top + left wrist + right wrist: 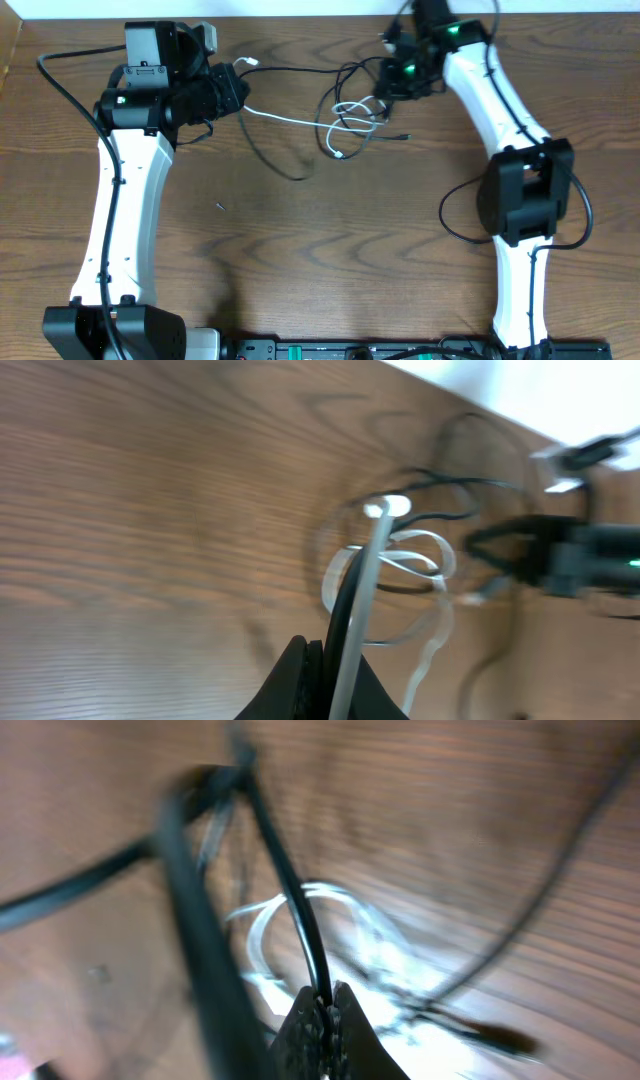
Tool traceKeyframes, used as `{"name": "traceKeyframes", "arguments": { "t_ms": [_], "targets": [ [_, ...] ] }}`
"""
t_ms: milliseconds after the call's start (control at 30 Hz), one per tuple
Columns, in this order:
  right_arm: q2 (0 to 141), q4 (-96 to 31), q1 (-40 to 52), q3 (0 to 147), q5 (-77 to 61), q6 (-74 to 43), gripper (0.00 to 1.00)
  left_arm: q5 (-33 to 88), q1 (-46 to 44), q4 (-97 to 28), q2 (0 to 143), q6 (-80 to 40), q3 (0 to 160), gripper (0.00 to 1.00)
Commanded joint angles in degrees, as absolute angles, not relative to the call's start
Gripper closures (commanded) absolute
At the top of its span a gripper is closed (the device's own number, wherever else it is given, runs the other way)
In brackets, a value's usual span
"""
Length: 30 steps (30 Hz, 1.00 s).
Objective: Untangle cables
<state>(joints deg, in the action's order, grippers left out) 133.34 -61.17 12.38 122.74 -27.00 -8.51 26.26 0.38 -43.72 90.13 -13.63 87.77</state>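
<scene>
Cables (pixel 350 118) lie knotted on the desk (pixel 300 250) between the arms, left pincer (pixel 330 678) clamped on the white cable (pixel 366 590), right pincer (pixel 322 1025) clamped on a black cable (pixel 290 890), seemingly to draw them apart.

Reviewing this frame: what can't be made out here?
Overhead: which strand lies over which in the tangled cables; too small.
Right wrist: blur smears the loops of the white cable behind the black cable pinched by the right gripper.
Left wrist: left gripper cut off by the bottom edge; everything beyond it blurred.
</scene>
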Motion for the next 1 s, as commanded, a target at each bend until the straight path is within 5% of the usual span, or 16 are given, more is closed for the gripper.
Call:
{"name": "traceKeyframes", "arguments": {
  "t_ms": [0,467,967],
  "targets": [
    [131.46,-63.24,9.1,123.0,-17.12,-6.09,0.99,16.91,0.62,-44.12,90.24,-8.54,88.36,0.92],
    [131.46,-68.14,4.54,122.98,1.67,-6.11,0.99,15.79,1.19,-42.57,88.38,-6.46,92.95,0.92],
    [131.46,-69.08,1.04,122.98,2.85,-6.09,0.99,15.57,3.97,-42.54,77.84,-5.37,96.16,0.92]
  ]
}}
